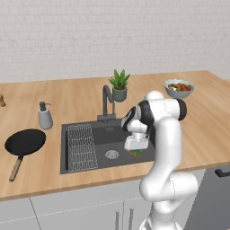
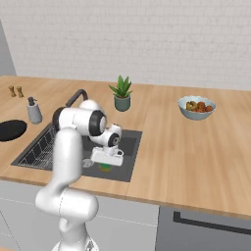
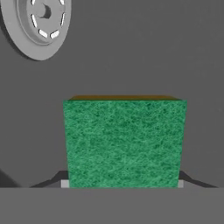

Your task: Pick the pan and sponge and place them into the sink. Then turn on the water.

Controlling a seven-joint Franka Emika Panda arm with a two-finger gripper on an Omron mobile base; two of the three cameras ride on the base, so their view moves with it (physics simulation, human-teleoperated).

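My gripper [image 1: 136,150] hangs low inside the sink [image 1: 101,134], shut on the green sponge [image 1: 137,153], just right of the round drain [image 1: 112,154]. In the hand view the sponge [image 3: 124,142] sits between my fingertips [image 3: 56,178], green face toward the camera and yellowish underside along its far edge, above the dark basin floor with the drain [image 3: 38,22] at upper left. The right base view has the sponge [image 2: 105,167] under the hand, above the sink [image 2: 128,142]. The black pan [image 1: 25,141] lies on the counter left of the sink, wooden handle toward the front edge. No water shows at the faucet [image 1: 107,103].
A wire rack [image 1: 81,146] fills the sink's left half. A grey soap dispenser [image 1: 44,116] stands behind the pan. A potted plant [image 1: 119,85] is behind the faucet, and a bowl of fruit [image 1: 179,88] sits at the back right.
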